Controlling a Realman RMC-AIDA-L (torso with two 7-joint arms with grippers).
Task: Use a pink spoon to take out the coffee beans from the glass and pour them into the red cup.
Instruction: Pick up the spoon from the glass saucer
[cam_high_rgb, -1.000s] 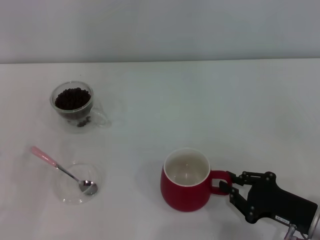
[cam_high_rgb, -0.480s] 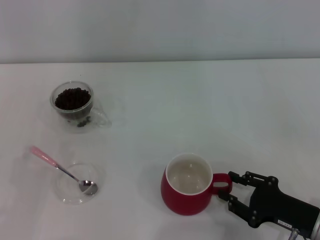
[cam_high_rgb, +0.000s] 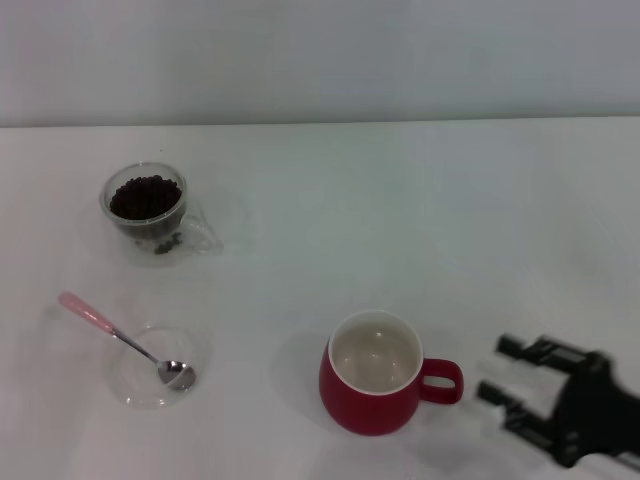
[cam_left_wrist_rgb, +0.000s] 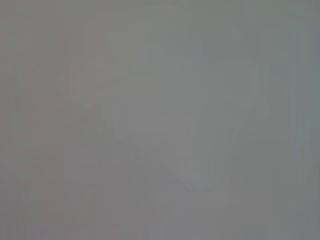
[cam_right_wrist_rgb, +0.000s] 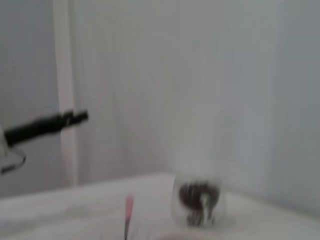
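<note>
White table (cam_high_rgb: 420, 210): right gripper (cam_high_rgb: 497, 379) jaws spread, beside red cup (cam_high_rgb: 372, 385).

setting: lab-like test bench | evidence: bare white table (cam_high_rgb: 400, 200), plain grey wall (cam_high_rgb: 320, 60)

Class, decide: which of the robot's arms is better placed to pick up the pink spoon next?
Probably left: the pink spoon lies on the robot's left. The open right gripper sits beside the red cup. The left arm is visible in the right wrist view.
</note>
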